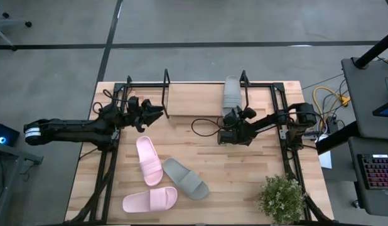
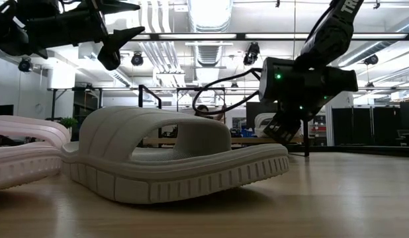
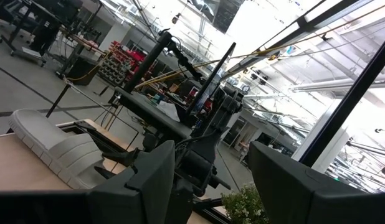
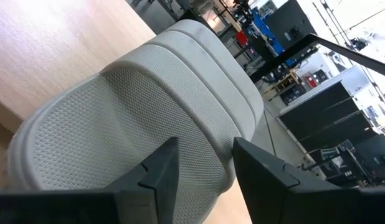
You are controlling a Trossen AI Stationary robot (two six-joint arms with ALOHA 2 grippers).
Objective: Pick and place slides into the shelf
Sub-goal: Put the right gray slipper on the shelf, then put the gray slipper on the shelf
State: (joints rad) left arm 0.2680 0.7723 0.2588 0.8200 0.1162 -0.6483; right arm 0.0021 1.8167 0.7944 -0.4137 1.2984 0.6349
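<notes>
- Butcher-block tabletop (image 1: pixel 244 169) fills the middle of the high view, with grey floor around it and a workshop of racks and ceiling lights behind it in the low view.
- At the tabletop's far edge stands the shelf (image 1: pixel 194 100), a light wood board between thin black uprights.
- One grey slide (image 1: pixel 231 94) lies on the shelf's right part, lengthwise across the board; the right wrist view shows its textured footbed and ribbed strap (image 4: pixel 180 81) close up.
- The right gripper (image 1: pixel 233 117) sits just at the near end of that slide; in its wrist view the two dark fingers (image 4: pixel 158 171) stand apart with the slide's footbed showing in the gap between them, and whether they touch the foam cannot be told.
- The left gripper (image 1: pixel 157 113) hovers over the shelf's left end, its jaws parted and holding nothing; its wrist view looks across at the grey slide (image 3: pixel 55 149) and the other arm.
- Three slides remain on the tabletop: a pink slide (image 1: pixel 149 160) lying lengthwise, a second grey slide (image 1: pixel 186 178) angled just beside it, and another pink slide (image 1: pixel 150 199) near the front edge, touching the grey one.
- A small potted plant (image 1: pixel 282 198) stands at the front right corner.
</notes>
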